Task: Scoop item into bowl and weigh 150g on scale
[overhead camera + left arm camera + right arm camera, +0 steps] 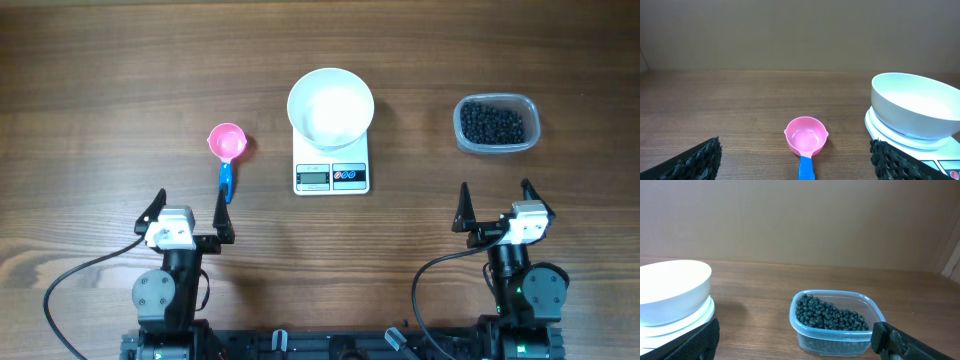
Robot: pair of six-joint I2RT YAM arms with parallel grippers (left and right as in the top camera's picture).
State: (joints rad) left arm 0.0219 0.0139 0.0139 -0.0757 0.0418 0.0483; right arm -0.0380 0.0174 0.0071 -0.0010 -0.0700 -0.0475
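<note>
Ahead of L gripper (pixel 190 203), pink scoop (pixel 227 150) is lying slightly right; table (pixel 100 120) is lying open to its left. Bowl (pixel 331 105) on scale (pixel 331 176) is blocking btwn. both arms. Bean tub (pixel 497 124) is standing ahead of R gripper (pixel 495 196), open wood btwn.

A wooden table (pixel 100 80) of warm brown, its streaked grain running from the left edge to the right, fills the whole overhead view under soft, even light. In both wrist views a plain, matt beige wall (pixel 790 30) rises directly behind the table's far edge. At the far right corner in the right wrist view, a paler slanted strip (pixel 952 250) shows beside that wall; what it is cannot be told.
</note>
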